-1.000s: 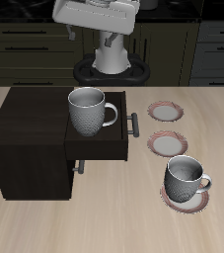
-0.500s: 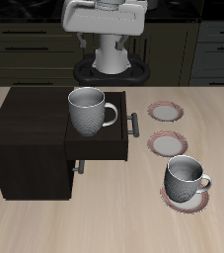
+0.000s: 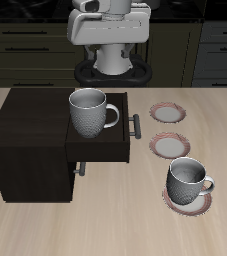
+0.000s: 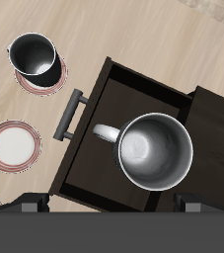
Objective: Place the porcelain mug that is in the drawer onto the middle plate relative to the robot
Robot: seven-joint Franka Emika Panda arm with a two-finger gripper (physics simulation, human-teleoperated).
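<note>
The porcelain mug [image 3: 88, 112] stands upright in the open drawer [image 3: 103, 153] of the dark cabinet, its handle toward the drawer front. In the wrist view the mug [image 4: 155, 150] shows from above inside the drawer [image 4: 92, 133]. The middle plate [image 3: 170, 146] lies bare beside the drawer's bar handle [image 3: 136, 128]; it also shows in the wrist view [image 4: 13, 144]. My gripper [image 3: 107, 30] hangs high above the back of the cabinet, well clear of the mug. Its fingertips [image 4: 33, 204] stand wide apart in the wrist view, open and empty.
A smaller grey mug [image 3: 188, 180] stands on the plate [image 3: 188, 201] nearest the table's front edge. A third plate [image 3: 167, 112] lies farther back. The dark cabinet [image 3: 25, 140] fills the table beside the drawer. The robot's black base [image 3: 110, 70] is behind.
My gripper has shifted sideways along the back of the table, high above the cabinet. The mugs, plates and drawer have not moved.
</note>
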